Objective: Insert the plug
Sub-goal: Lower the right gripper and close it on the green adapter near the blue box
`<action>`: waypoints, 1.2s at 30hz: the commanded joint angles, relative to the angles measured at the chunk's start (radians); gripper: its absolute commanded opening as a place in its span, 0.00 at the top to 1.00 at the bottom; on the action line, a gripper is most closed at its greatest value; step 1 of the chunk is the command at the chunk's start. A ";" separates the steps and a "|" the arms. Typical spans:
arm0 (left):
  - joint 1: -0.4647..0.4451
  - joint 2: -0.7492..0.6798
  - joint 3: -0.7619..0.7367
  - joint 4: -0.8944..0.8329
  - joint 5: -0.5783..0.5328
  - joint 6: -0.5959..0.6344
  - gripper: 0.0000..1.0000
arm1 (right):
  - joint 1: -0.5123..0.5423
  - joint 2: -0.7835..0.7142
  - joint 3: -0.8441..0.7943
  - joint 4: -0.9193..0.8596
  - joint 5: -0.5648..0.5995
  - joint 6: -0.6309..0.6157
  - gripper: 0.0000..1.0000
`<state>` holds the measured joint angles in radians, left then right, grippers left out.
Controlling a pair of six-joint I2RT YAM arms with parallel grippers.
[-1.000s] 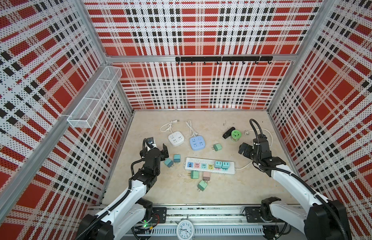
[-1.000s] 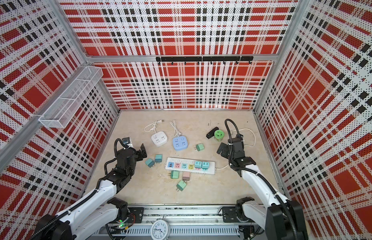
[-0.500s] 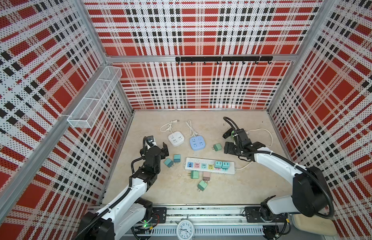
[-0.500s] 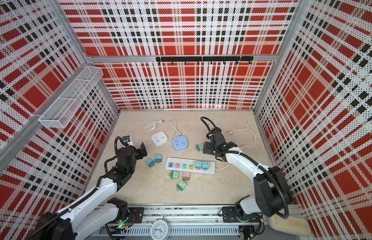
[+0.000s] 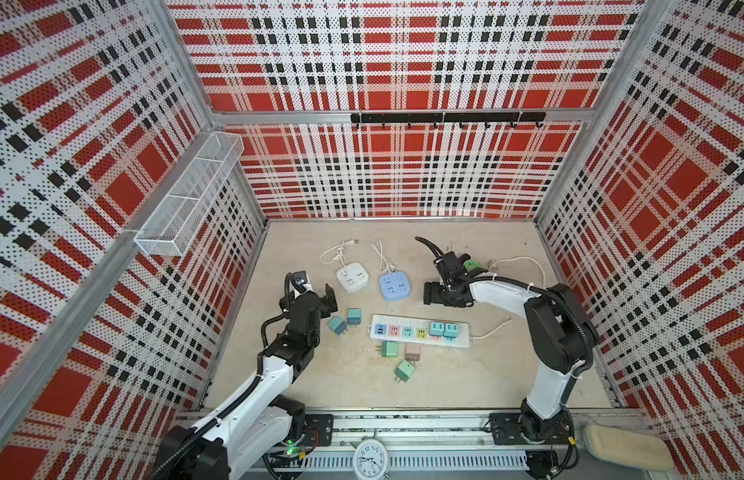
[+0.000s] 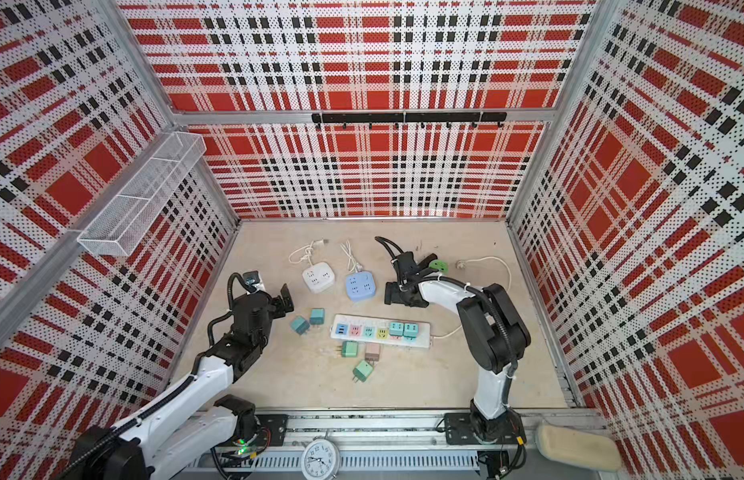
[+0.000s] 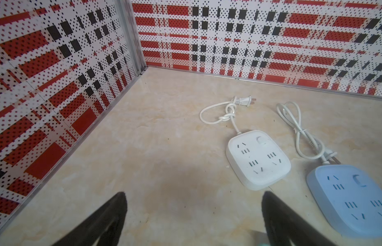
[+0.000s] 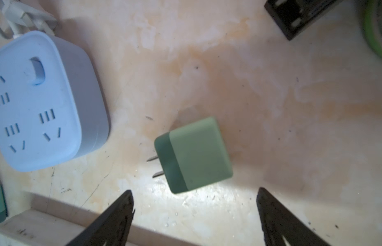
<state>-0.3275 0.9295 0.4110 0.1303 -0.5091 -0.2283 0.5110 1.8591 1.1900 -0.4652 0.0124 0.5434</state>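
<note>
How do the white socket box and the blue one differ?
The white box is white, the blue box pale blue. The white box's plug lies well away on a knotted cord; the blue box's plug rests right beside it. Both are rounded squares with nothing plugged in.

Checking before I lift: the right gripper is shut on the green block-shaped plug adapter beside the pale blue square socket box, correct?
No. The right gripper is open, not shut on the green block-shaped plug adapter: the right wrist view shows its fingers spread, touching nothing. The adapter does lie beside the pale blue square socket box.
</note>
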 commanded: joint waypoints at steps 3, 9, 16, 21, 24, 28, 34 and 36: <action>0.010 -0.009 0.002 -0.004 -0.006 -0.028 0.01 | 0.003 0.065 0.075 0.041 -0.042 0.040 0.09; 0.011 -0.016 -0.003 -0.004 -0.007 -0.030 0.01 | 0.004 0.129 0.136 0.063 -0.071 0.055 0.11; 0.013 -0.020 -0.006 -0.004 -0.008 -0.031 0.01 | 0.009 0.200 0.234 0.018 -0.052 0.044 0.20; 0.013 -0.024 -0.006 -0.003 -0.009 -0.034 0.01 | 0.034 0.222 0.282 -0.056 0.025 0.019 0.23; 0.015 -0.026 -0.008 -0.003 -0.010 -0.035 0.01 | 0.055 0.226 0.296 -0.098 0.080 0.010 0.23; 0.015 -0.035 -0.014 -0.003 -0.010 -0.036 0.01 | 0.070 0.226 0.295 -0.150 0.160 0.005 0.22; 0.016 -0.043 -0.018 -0.003 -0.012 -0.039 0.01 | 0.074 0.223 0.271 -0.190 0.226 0.005 0.22; 0.016 -0.045 -0.018 -0.003 -0.012 -0.037 0.01 | 0.074 0.219 0.262 -0.192 0.231 0.004 0.22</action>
<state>-0.3256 0.8993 0.4026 0.1303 -0.5079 -0.2359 0.5861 2.0747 1.4631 -0.6277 0.1890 0.5591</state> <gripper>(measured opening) 0.993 0.779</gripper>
